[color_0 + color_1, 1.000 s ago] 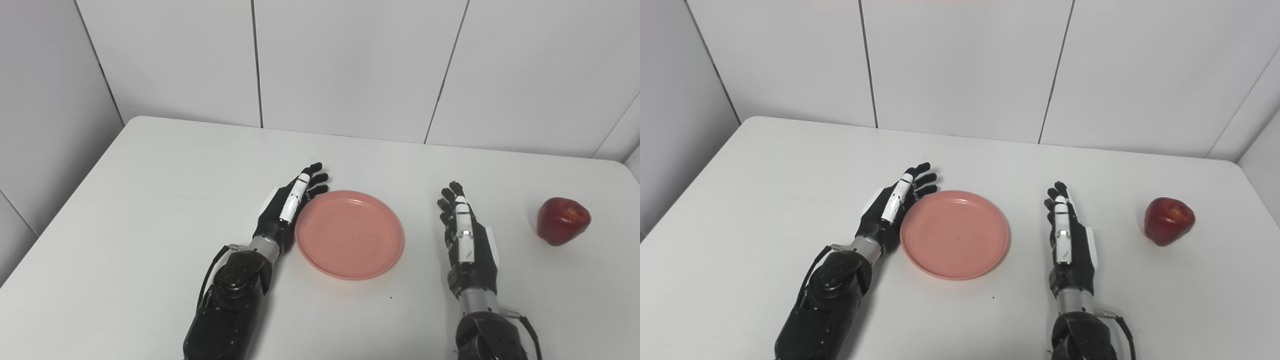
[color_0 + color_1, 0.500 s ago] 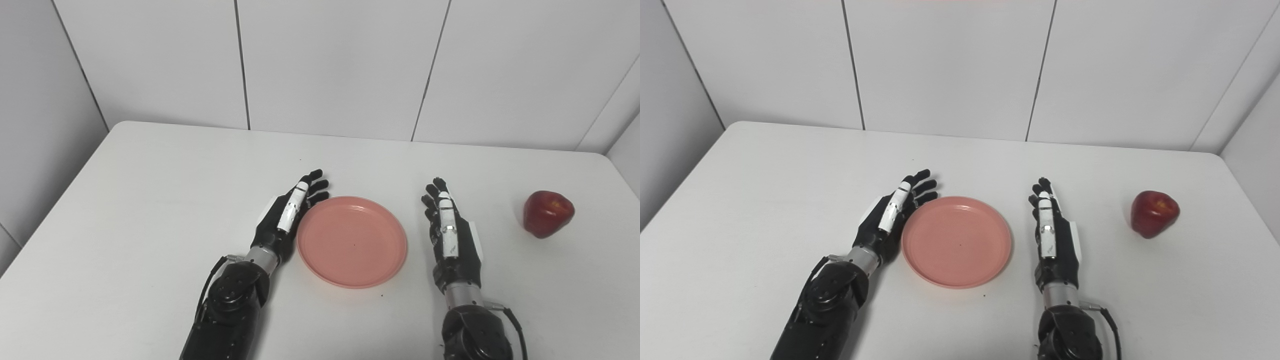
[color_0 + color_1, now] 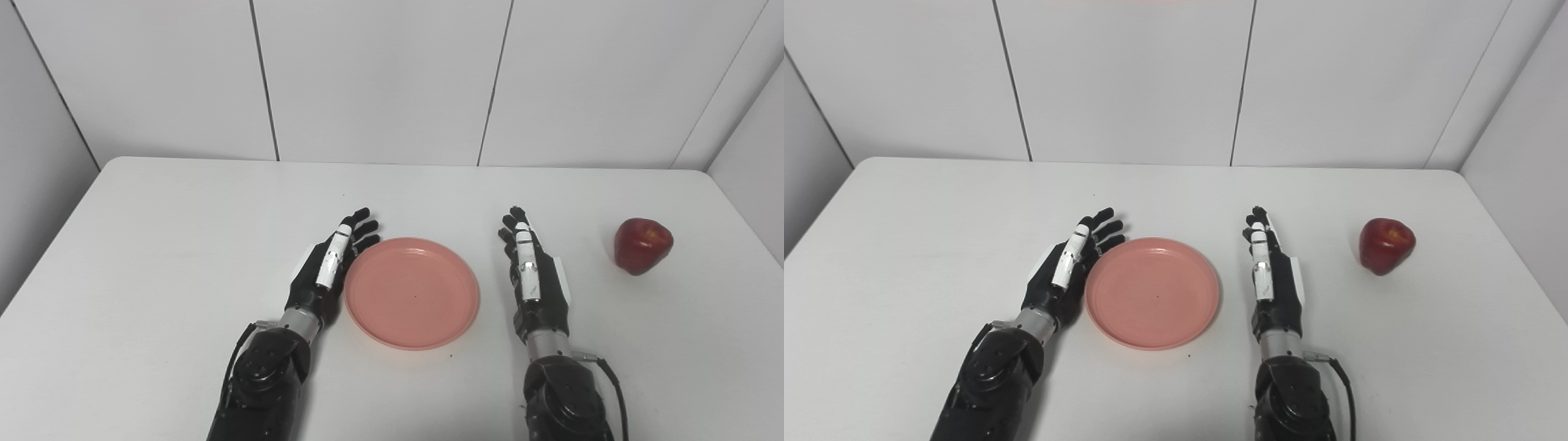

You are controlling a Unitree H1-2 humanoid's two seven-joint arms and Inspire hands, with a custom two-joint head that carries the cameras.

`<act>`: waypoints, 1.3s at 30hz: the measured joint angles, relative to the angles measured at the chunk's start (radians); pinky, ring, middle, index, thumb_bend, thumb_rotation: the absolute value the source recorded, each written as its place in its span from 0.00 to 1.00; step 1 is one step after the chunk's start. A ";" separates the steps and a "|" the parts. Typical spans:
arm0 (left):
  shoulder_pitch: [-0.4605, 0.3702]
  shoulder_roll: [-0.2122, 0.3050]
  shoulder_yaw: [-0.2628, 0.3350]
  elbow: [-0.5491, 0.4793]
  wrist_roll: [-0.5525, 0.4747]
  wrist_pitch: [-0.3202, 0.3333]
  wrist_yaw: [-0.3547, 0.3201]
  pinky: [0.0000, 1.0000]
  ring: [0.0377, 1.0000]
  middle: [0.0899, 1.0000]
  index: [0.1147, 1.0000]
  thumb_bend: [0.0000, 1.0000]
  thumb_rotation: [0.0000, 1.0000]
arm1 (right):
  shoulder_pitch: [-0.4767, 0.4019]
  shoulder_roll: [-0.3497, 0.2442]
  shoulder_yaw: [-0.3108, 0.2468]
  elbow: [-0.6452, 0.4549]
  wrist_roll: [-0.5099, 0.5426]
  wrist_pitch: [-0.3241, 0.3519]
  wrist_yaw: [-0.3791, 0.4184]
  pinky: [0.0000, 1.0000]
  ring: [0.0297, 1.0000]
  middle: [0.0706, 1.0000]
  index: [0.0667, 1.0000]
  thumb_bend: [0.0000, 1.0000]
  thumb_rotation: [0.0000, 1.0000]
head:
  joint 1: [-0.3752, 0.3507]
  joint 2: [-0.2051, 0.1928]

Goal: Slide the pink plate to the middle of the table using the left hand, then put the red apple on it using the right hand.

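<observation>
A pink plate lies flat near the middle of the white table. My left hand stands on edge against the plate's left rim, open, its fingers stretched out and touching or nearly touching the rim. My right hand stands open on edge a little to the right of the plate, apart from it, holding nothing. A red apple sits upright on the table at the far right, well clear of the right hand.
White tiled walls close the table in at the back and on both sides. The table's right edge runs just beyond the apple.
The whole picture has shifted left, so the camera has turned to the right. The plate, with my left hand against it, has slid right, closer to the right hand and the apple.
</observation>
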 measured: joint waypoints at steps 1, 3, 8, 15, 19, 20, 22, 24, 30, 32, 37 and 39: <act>0.001 0.000 0.002 0.000 0.000 -0.001 -0.003 0.89 0.88 0.89 0.88 0.38 1.00 | -0.004 -0.001 0.000 0.000 -0.011 -0.002 -0.002 0.98 0.92 0.92 0.92 0.29 1.00 | 0.000 0.000; 0.001 0.000 0.005 0.000 0.001 -0.001 -0.004 0.89 0.88 0.89 0.88 0.38 1.00 | -0.011 -0.003 0.000 -0.004 -0.023 -0.004 -0.006 0.95 0.91 0.92 0.92 0.28 1.00 | -0.014 -0.006; 0.000 0.002 0.015 0.017 0.002 -0.029 -0.011 0.87 0.87 0.88 0.87 0.37 1.00 | -0.026 -0.009 -0.001 -0.024 -0.048 -0.022 -0.021 0.93 0.90 0.91 0.91 0.30 1.00 | -0.046 -0.017; -0.001 0.013 0.040 0.049 0.001 -0.082 -0.017 0.89 0.88 0.89 0.88 0.39 1.00 | -0.037 -0.026 0.000 -0.090 -0.102 -0.021 -0.036 0.95 0.89 0.89 0.90 0.34 1.00 | -0.097 -0.032; -0.002 0.019 0.058 0.066 0.000 -0.115 -0.017 0.87 0.87 0.88 0.87 0.40 1.00 | -0.041 -0.054 -0.003 -0.139 -0.131 0.000 -0.036 0.94 0.87 0.89 0.89 0.36 0.97 | -0.132 -0.049; -0.002 0.019 0.063 0.072 0.000 -0.123 -0.017 0.87 0.87 0.88 0.87 0.40 1.00 | -0.042 -0.062 -0.006 -0.154 -0.143 0.014 -0.036 0.89 0.86 0.88 0.88 0.36 0.94 | -0.140 -0.051; -0.002 0.019 0.069 0.081 -0.001 -0.138 -0.017 0.87 0.86 0.87 0.86 0.40 1.00 | -0.047 -0.081 -0.008 -0.189 -0.176 0.035 -0.037 0.85 0.86 0.87 0.87 0.37 0.88 | -0.163 -0.058; -0.004 0.019 0.076 0.087 -0.001 -0.146 -0.016 0.87 0.86 0.87 0.86 0.40 1.00 | -0.057 -0.094 -0.010 -0.227 -0.203 0.064 -0.037 0.86 0.87 0.87 0.88 0.37 0.84 | -0.181 -0.061; -0.020 0.022 0.094 0.121 -0.013 -0.173 -0.017 0.87 0.86 0.86 0.85 0.39 1.00 | -0.092 -0.130 -0.021 -0.288 -0.267 0.138 -0.031 0.84 0.87 0.87 0.88 0.43 0.74 | -0.233 -0.086; -0.028 0.023 0.100 0.135 -0.014 -0.182 -0.018 0.87 0.86 0.86 0.85 0.39 1.00 | -0.102 -0.152 -0.019 -0.297 -0.303 0.156 -0.025 0.81 0.86 0.87 0.88 0.45 0.75 | -0.245 -0.092; -0.040 0.026 0.117 0.161 -0.035 -0.200 -0.025 0.88 0.87 0.87 0.86 0.40 1.00 | -0.133 -0.228 -0.040 -0.358 -0.388 0.228 -0.002 0.82 0.86 0.87 0.86 0.58 0.56 | -0.267 -0.103; -0.044 0.027 0.121 0.171 -0.038 -0.206 -0.028 0.88 0.87 0.87 0.86 0.40 1.00 | -0.149 -0.239 -0.062 -0.385 -0.417 0.252 0.000 0.80 0.85 0.86 0.86 0.64 0.51 | -0.269 -0.107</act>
